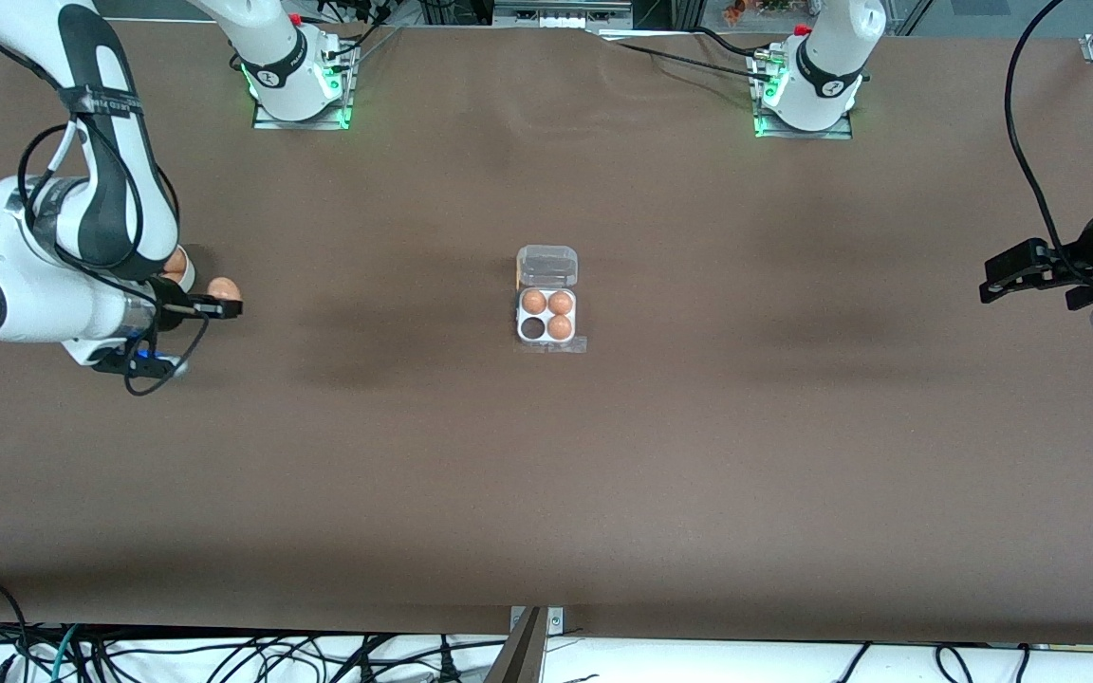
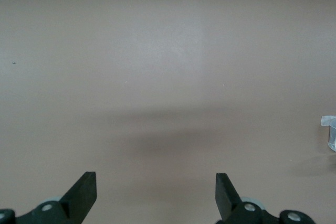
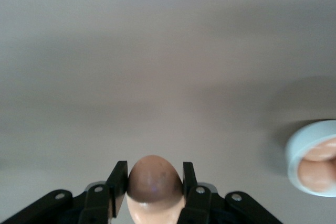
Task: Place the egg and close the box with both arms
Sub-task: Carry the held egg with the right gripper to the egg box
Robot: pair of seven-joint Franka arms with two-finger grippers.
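The box (image 1: pixel 546 340), a small white tray, lies mid-table with its clear lid (image 1: pixel 546 266) folded open, farther from the front camera than the tray. Three orange-brown eggs fill three cups (image 1: pixel 560 304); the cup (image 1: pixel 533 328) nearer the camera on the right arm's side is empty. My right gripper (image 1: pixel 224 300) hangs over the table at the right arm's end, shut on the egg (image 1: pixel 223 286). In the right wrist view the egg (image 3: pixel 153 179) sits between both fingers (image 3: pixel 118 179). My left gripper (image 1: pixel 994 285) waits open over the left arm's end, with bare table between its fingers (image 2: pixel 84 187).
A round white bowl (image 3: pixel 295 153) holding more eggs stands beside the right gripper, mostly hidden by the right arm in the front view (image 1: pixel 178 268). A scrap of clear plastic (image 2: pixel 329 129) shows at the edge of the left wrist view. Brown table (image 1: pixel 546 493) surrounds the box.
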